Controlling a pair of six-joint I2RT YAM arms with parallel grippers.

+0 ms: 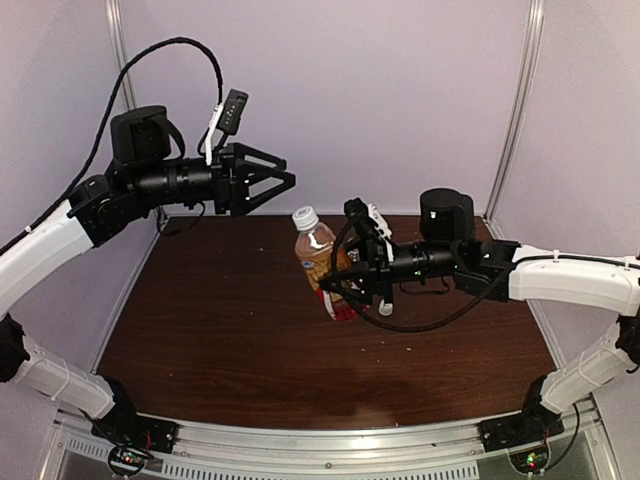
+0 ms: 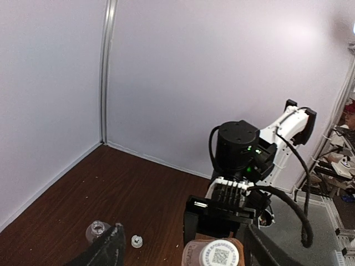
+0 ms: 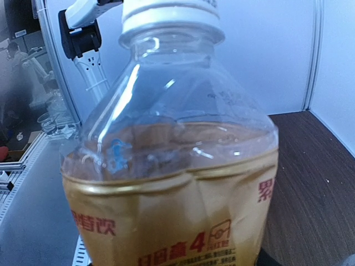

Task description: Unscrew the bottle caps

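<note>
Over the middle of the dark wooden tabletop (image 1: pixel 220 330), the right gripper (image 1: pixel 342 285) is clamped around the lower body of the amber bottle (image 1: pixel 316 252). It holds the bottle tilted, with the neck leaning toward the left arm; whether the base touches the wood I cannot tell. The left gripper (image 1: pixel 289 170) hangs higher, near the top of the bottle, with its jaws spread wide and nothing between them. In the left wrist view a clear bottle (image 2: pixel 98 230) shows low on the tabletop, seemingly with an open mouth, and a loose cap (image 2: pixel 136 241) lies just beside it, so I judge that one cap is already off. The white cap (image 1: pixel 304 217) of the amber bottle sits on its neck, so the step in hand is, I think, the unscrewing of this second one. The next move calls for the left gripper to come to the cap so that it lies between the fingers, to close firmly on its rim, and to turn it while the right gripper stops the bottle from rotating.
</note>
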